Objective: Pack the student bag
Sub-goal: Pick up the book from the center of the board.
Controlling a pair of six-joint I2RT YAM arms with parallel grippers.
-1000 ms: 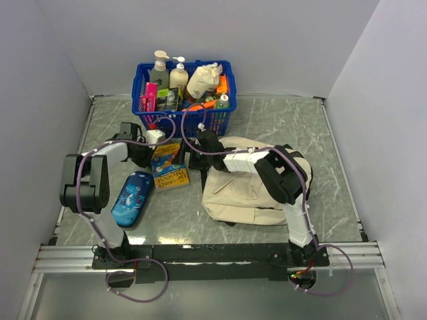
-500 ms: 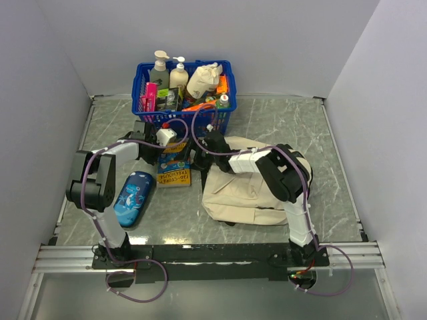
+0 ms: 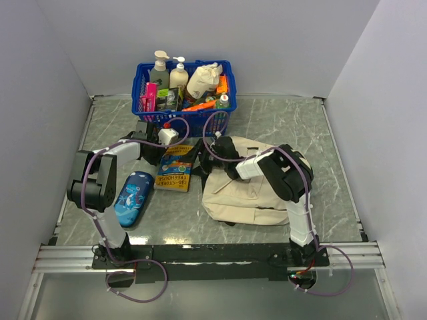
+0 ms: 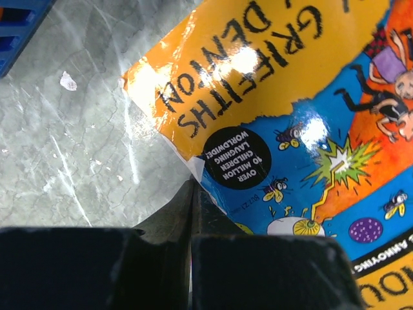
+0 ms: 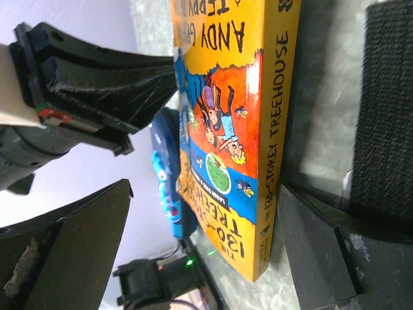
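The student bag (image 3: 257,193), beige and soft, lies flat at centre right. An orange-and-blue paperback (image 3: 175,170) (image 4: 290,129) (image 5: 226,129) lies on the table to its left. My left gripper (image 3: 162,152) (image 4: 193,194) is shut, its tips against the paperback's far left edge by a white page corner. Whether it pinches the cover I cannot tell. My right gripper (image 3: 205,155) (image 5: 193,239) is open around the paperback's spine side, one finger (image 5: 310,245) beside the spine and the other (image 5: 71,245) over the cover. It holds nothing.
A blue plastic basket (image 3: 139,87) (image 4: 19,19) full of bottles and packets stands at the back. A blue shark-print pencil case (image 3: 133,198) (image 5: 169,174) lies left of the paperback. Grey walls close in three sides.
The paperback has slid right and turned, its far end now nearer the bag. My left gripper followed it right. My right gripper turned almost in place, staying open.
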